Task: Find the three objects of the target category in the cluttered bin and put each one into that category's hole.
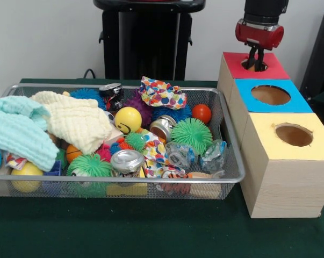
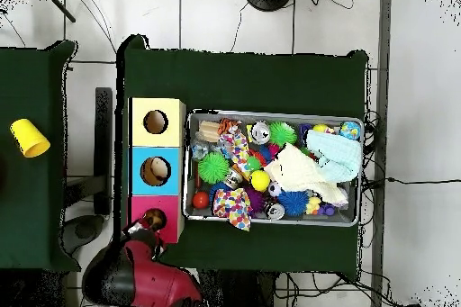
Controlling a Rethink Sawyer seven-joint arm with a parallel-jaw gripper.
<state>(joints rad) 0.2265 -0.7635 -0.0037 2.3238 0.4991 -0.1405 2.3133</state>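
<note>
The silver wire-mesh bin (image 1: 230,141) stands on the green table, full of clutter. In it lie a yellow smiley ball (image 1: 128,119), an orange ball (image 1: 201,113), a green spiky ball (image 1: 191,134), a silver can (image 1: 127,160), a pale yellow cloth (image 1: 76,123) and a mint cloth (image 1: 16,131). The bin also shows in the overhead view (image 2: 270,114). Three wooden boxes stand beside it, with red (image 1: 274,67), blue (image 1: 299,102) and yellow (image 1: 317,148) tops, each with a round hole. My gripper (image 1: 254,60) hangs right over the red box's hole (image 2: 155,219), its tip at the opening. I see something held in it.
The robot's black pedestal (image 1: 148,37) stands behind the bin. In the overhead view a yellow cup (image 2: 30,137) lies on a second green table to the left. Something pale lies inside the blue box's hole (image 2: 156,171).
</note>
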